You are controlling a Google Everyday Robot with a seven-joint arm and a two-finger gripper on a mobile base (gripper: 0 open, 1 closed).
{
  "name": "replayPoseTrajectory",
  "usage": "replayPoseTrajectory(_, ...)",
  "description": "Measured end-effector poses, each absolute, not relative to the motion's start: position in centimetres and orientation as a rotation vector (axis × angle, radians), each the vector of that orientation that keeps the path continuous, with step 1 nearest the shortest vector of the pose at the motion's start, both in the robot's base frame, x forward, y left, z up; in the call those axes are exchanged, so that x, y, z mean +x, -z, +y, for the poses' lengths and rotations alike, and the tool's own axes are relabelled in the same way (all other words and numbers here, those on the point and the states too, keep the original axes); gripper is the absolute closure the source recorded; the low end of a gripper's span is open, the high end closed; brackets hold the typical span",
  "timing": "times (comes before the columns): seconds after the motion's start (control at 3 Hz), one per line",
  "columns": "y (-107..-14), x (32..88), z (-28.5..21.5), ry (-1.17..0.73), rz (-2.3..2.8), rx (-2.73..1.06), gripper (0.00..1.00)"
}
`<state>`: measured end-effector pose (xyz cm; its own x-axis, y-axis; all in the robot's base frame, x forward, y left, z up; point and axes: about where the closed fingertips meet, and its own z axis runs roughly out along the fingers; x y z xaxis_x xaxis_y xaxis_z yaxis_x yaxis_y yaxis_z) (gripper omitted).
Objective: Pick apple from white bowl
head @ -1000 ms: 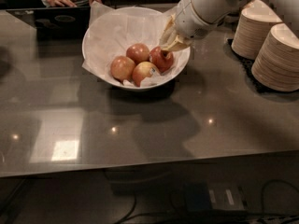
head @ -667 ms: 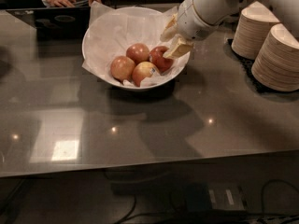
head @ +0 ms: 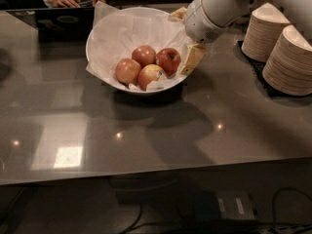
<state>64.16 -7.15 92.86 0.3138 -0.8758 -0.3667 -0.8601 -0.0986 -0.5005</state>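
The white bowl (head: 114, 33) sits on the desk (head: 146, 135), lined with crinkled paper that cushions four apples clustered in its lower half. The apple (head: 168, 60), the darkest red, rests at the 3 o'clock edge of the cluster and touches its neighbour at 10 o'clock (head: 145, 54). This outer position leaves its right side free for access.

The gripper (head: 181, 44) hangs over the bowl rim at 3 o'clock, just beside the apple. The fingers (head: 192, 58) are spread apart and hold nothing: one lies near 1 o'clock of the bowl, the other at 4 o'clock. The spread appears set to straddle the apple. Judged status: grasp not yet made.

Two plate stacks (head: 291, 60) stand well apart at 3 o'clock.
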Motion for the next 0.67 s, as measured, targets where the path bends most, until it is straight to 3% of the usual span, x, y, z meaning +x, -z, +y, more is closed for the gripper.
replayPoseTrajectory(0.33, -92.76, 64.21, -7.13, 0.029, 1.533, -1.940, 0.05)
replayPoseTrajectory(0.67, -92.57, 64.30, -7.07, 0.023, 1.534, -1.939, 0.19)
